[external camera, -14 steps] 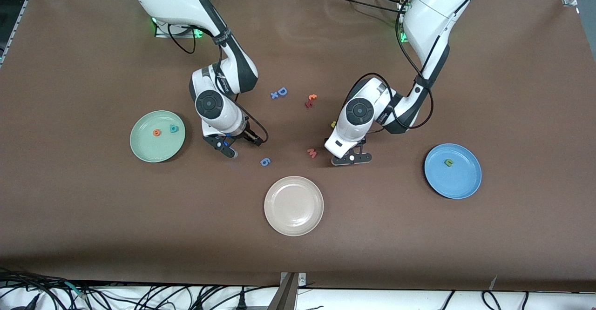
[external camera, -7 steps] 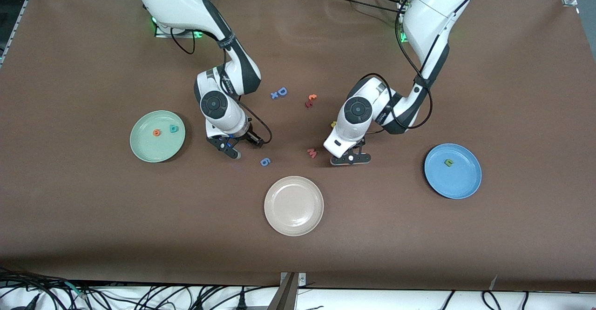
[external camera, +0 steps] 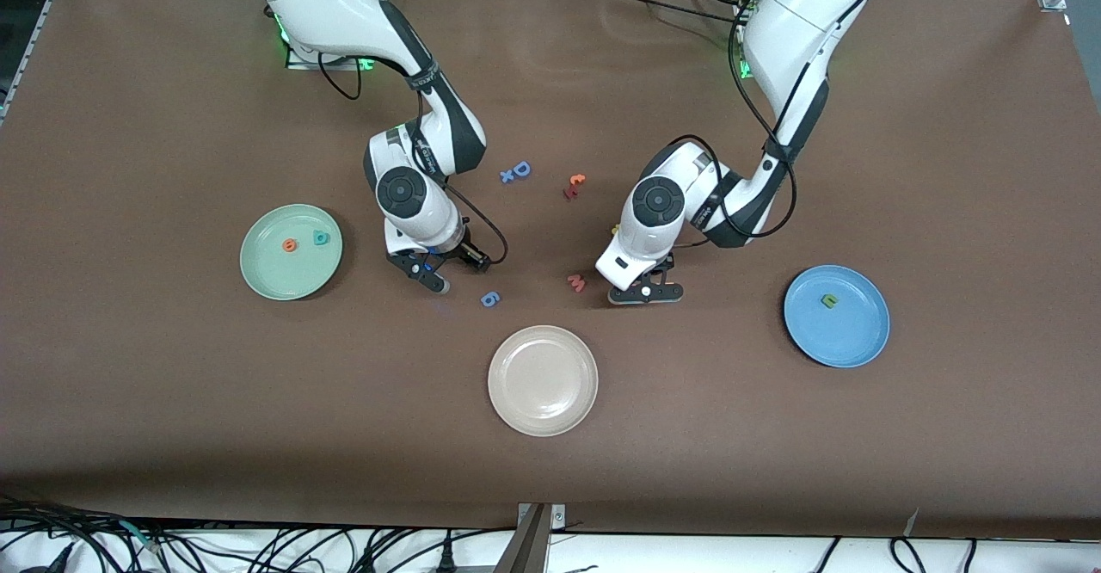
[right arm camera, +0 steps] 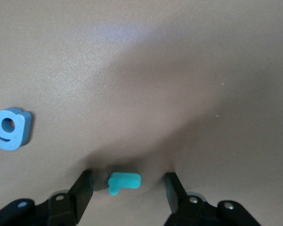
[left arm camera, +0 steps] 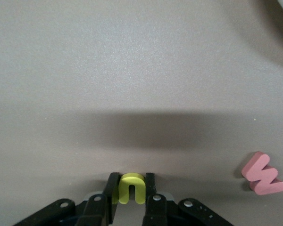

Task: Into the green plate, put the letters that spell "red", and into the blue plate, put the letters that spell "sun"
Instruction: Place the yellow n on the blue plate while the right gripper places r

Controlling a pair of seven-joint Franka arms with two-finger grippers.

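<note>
My left gripper [left arm camera: 131,182] is shut on a yellow u/n letter [left arm camera: 130,186], low at the table beside the pink w [left arm camera: 264,173]. In the front view it [external camera: 645,292] hides that letter. My right gripper [right arm camera: 127,184] is open, and its fingers [right arm camera: 85,187] straddle the teal "r" [right arm camera: 124,182] lying on the table with a gap on each side. The green plate [external camera: 267,276] holds the orange "e" [external camera: 290,245] and teal "d" [external camera: 321,237]. The blue plate [external camera: 851,341] holds a dark green letter [external camera: 828,300]. A yellow piece [external camera: 616,230] peeks out beside the left wrist.
A cream plate [external camera: 543,379] lies nearer the front camera, between the arms. A blue 6/g piece [external camera: 489,298] lies close to the right gripper [external camera: 427,274]. A blue D [external camera: 520,169] and a red-orange pair [external camera: 574,186] lie farther back.
The right gripper has shifted a little toward the blue 6/g piece. The left gripper has barely moved.
</note>
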